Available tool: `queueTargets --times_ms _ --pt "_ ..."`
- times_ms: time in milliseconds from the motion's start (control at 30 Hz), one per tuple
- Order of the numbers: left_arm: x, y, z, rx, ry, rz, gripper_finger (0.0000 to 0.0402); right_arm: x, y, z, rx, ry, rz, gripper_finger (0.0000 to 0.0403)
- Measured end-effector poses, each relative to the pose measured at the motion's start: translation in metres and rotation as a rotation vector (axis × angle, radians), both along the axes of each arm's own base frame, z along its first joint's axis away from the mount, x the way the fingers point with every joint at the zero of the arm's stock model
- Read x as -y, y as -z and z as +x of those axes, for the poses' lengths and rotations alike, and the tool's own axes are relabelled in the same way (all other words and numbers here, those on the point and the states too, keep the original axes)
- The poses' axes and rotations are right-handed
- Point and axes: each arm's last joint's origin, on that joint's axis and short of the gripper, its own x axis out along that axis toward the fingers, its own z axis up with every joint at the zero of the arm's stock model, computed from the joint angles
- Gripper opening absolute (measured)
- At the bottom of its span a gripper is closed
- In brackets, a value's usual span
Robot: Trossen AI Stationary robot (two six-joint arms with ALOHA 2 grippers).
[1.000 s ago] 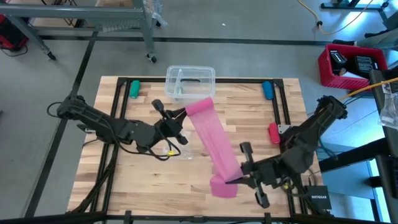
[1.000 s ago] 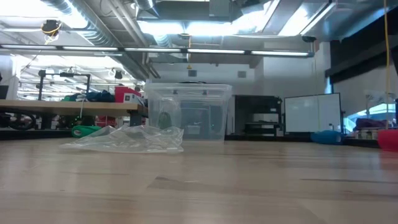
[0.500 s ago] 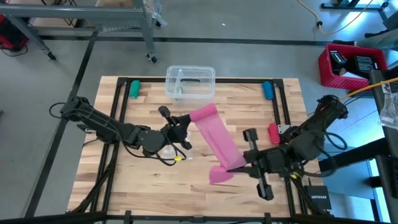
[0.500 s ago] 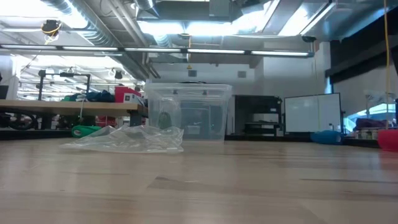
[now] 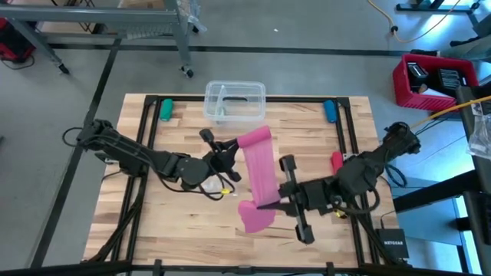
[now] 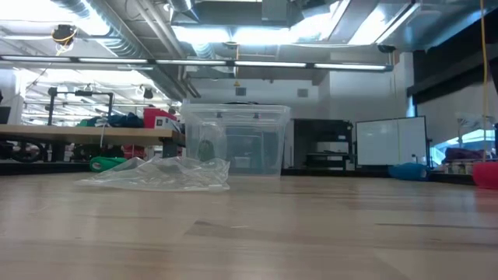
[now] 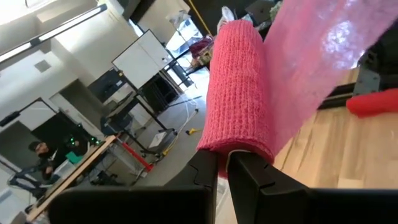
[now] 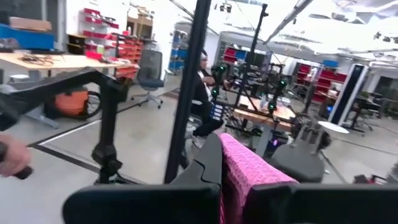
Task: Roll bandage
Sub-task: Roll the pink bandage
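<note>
My left fingers [image 7: 222, 163] pinch the bandage [image 5: 259, 175] at its rolled end, mid-frame; my right fingers [image 8: 231, 180] clamp the strip lower down — slack could loosen the roll.

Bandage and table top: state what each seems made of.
Bandage: soft pink elastic fabric, matte, probably knitted; a ribbed weave shows in the left wrist view, and it drapes between both grippers. Table top: pale wood, likely joined strips; plank seams and grain show.
</note>
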Motion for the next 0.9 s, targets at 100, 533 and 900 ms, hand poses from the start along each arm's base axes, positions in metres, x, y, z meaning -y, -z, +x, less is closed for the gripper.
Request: queueTargets --times_ms 100,533,900 --pt "0.003 0.005 0.004 -0.017 0.015 0.004 0.0015 0.014 -0.014 0.003 0.016 0.041 0.014 0.0003" --pt "0.028 0.044 0.025 -0.187 0.153 0.085 0.0015 0.083 -0.031 0.024 -0.053 0.160 0.160 0.0003" --pt "0.067 0.060 0.019 -0.273 0.263 0.162 0.0015 0.136 -0.023 0.033 -0.161 0.304 0.241 0.0003"
